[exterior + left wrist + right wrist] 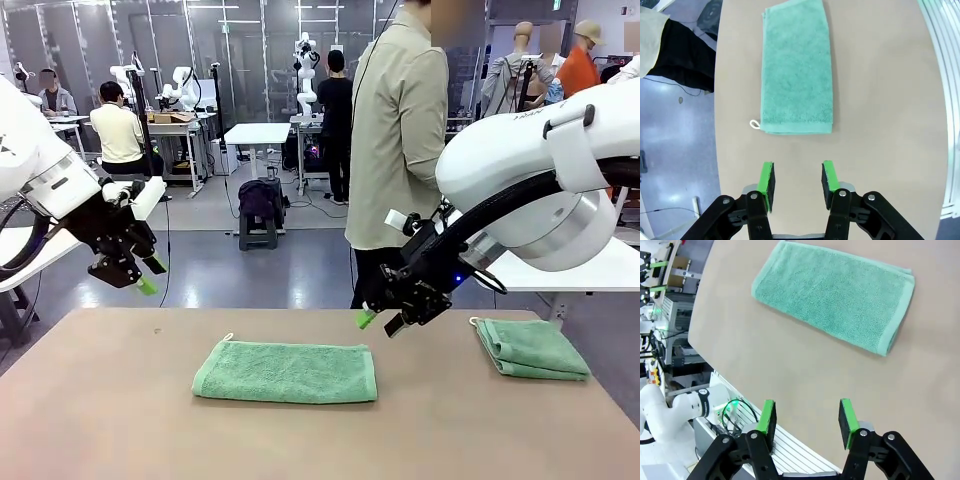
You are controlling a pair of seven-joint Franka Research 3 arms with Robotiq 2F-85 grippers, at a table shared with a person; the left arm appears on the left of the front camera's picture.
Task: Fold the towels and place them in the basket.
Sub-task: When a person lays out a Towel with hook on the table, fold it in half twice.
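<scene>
The long mint-green terry towel (285,372) lies flat on the tan table (100,400), already doubled once, with its small white corner loop (755,124) lying just ahead of the left gripper's (797,175) left pad. In the left wrist view the towel's near short edge is seen just beyond the fingertips and apart from them. The green pads stand about half open and nothing is held. The right gripper (807,417) is likewise parted over bare table, with nothing held, and the same towel lies well ahead of its fingers. A smaller, more tightly folded mint-green towel (530,348) rests to the right of the right gripper, beyond the reach of its fingers.

Several faults are judged possible. If only the top layer is pinched, the fold may be pulled open. If the pads are lowered too far, they may scrape the table. If both arms are brought to the middle together, they may collide.

No towel is held by any container; both rest on the bare table.
</scene>
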